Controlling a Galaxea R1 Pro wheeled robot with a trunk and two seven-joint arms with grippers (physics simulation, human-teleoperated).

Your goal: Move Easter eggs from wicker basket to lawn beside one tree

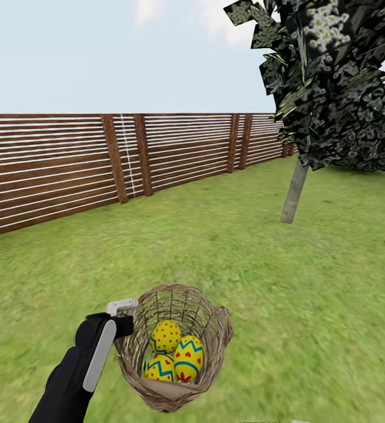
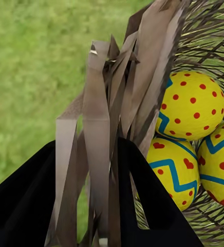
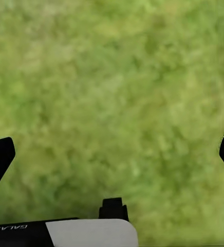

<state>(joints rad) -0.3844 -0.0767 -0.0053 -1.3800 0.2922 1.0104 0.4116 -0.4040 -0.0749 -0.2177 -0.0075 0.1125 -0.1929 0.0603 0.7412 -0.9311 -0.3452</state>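
Left gripper [image 2: 99, 206] clamping wicker basket [image 1: 213, 335] rim at 9 o'clock, three Easter eggs [image 1: 174, 352] inside; right gripper [image 3: 112, 154] spread apart over lawn [image 3: 112, 92].

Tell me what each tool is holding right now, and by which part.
The left tool grips the wicker basket by its rim, fingers either side of the wall. The right tool is open over the lawn, holding nothing.

My left gripper [image 2: 99, 206] tips buried in wicker basket [image 2: 143, 62] rim strips. Third of Easter eggs [image 2: 222, 164] cut by wrist picture edge; lowest egg [image 1: 160, 369] partly hidden behind gripper finger. Tree [image 1: 333, 82] canopy cropped top, right. My right gripper [image 3: 112, 154] fingertips cropped.
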